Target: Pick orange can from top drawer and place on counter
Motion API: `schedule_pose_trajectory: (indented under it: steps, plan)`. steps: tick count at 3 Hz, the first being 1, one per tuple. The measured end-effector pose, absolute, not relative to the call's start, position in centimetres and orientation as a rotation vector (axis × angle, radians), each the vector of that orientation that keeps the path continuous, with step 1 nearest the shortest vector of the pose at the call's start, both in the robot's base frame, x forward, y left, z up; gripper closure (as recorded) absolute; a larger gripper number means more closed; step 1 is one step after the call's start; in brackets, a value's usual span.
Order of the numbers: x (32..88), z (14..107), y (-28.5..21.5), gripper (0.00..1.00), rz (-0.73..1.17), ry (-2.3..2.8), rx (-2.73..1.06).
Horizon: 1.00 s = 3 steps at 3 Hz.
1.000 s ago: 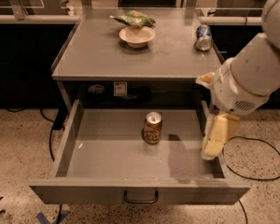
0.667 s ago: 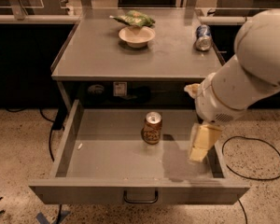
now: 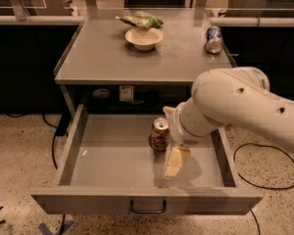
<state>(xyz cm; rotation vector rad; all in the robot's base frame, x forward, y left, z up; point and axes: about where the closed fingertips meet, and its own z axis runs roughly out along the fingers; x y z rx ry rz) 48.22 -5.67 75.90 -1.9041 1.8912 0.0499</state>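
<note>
One gripper (image 3: 175, 159) is in view, and I read it as sitting low inside the top drawer (image 3: 88, 202), just right of the orange can (image 3: 160, 135) and slightly nearer the drawer front. A pale yellowish part of it hangs down toward the drawer floor. The gripper is spread open, but I cannot tell whether it touches the can. The orange can stands upright on the drawer floor, near the middle and toward the back, with its silver top facing up. The white arm (image 3: 235, 102) enters from the right and crosses above the drawer's right wall. The drawer is pulled fully out, and its dark handle (image 3: 148, 209) is centred on the front panel. A small white speck (image 3: 84, 153) lies on the drawer floor near the left wall. Above, the counter (image 3: 112, 58) carries a pale bowl (image 3: 144, 37) with a green packet (image 3: 141, 19) resting on its far rim, and a blue-and-silver can (image 3: 214, 38) lying on its side near the right edge. A black cable (image 3: 243, 173) loops on the speckled floor to the right.
</note>
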Motion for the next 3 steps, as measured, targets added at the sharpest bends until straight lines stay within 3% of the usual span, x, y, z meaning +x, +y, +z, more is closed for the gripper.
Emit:
schedule_pose_trajectory:
  steps: [3]
  plan:
    - [49.2,75.07,-5.77,0.0,0.058,1.833,-1.88]
